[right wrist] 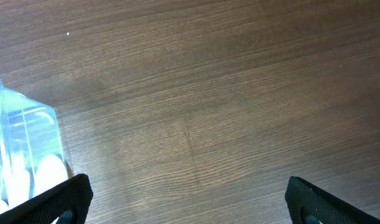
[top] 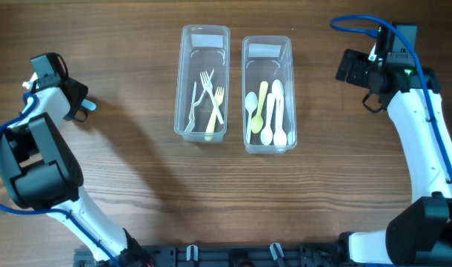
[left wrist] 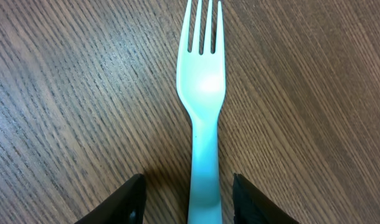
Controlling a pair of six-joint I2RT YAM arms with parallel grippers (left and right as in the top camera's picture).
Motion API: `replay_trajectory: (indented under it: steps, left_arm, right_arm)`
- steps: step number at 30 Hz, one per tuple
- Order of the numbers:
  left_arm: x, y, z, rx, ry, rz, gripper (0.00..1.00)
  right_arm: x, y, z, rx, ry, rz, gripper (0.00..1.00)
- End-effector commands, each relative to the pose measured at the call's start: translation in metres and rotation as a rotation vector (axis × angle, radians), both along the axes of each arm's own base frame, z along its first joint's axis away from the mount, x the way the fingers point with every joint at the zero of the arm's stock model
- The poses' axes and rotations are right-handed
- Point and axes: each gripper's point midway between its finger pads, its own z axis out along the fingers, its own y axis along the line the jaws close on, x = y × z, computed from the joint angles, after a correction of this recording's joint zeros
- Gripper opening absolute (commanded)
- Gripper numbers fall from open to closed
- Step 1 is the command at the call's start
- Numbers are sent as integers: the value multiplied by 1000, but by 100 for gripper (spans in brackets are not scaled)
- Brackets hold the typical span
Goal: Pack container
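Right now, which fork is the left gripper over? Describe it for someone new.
On the wooden table, far left of the two clear containers in the middle, one fork lies alone, its handle inside the open left gripper. It is pale blue; the packed forks are white or yellow.

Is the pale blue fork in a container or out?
Out: the fork sits between the jaws of the left gripper, over bare table.

Wooden table (top: 137,185): two containers (top: 204,55) (top: 267,68), fork (left wrist: 202,93)
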Motion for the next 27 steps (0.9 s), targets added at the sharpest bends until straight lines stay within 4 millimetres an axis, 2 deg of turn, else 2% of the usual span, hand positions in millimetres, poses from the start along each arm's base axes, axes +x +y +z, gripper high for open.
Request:
replay_trajectory:
  steps: [1, 6, 9, 11, 13, 19, 21, 23, 24, 27]
  left_arm:
    - [-20, -4, -41, -49, 97, 24, 45]
    - [-30, -8, -69, -73, 157, 24, 45]
    - [-30, -8, -70, -73, 157, 24, 45]
    - [-30, -8, -70, -73, 158, 23, 38]
    - [-32, -9, -71, -77, 169, 23, 26]
    - [-39, -12, -72, -86, 198, 16, 20]
    - [-32, -9, -52, -61, 164, -4, 21]
    - [-22, -4, -17, -30, 92, -2, 20]
    - [-16, -1, 12, -5, 33, -2, 17]
    - [-11, 0, 65, 35, -66, -1, 6]
  right_arm:
    - [1, -2, 15, -14, -36, 5, 100]
    - [1, -2, 15, -14, -36, 5, 100]
    - [1, -2, 15, -14, -36, 5, 100]
    - [1, -2, 15, -14, -36, 5, 100]
    - [1, -2, 15, -13, -36, 5, 100]
    - [1, -2, 15, -14, -36, 5, 100]
    - [1, -2, 15, -13, -36, 5, 100]
    - [1, -2, 15, -13, -36, 5, 100]
    - [1, -2, 15, -14, -36, 5, 100]
    - [1, -2, 15, -14, -36, 5, 100]
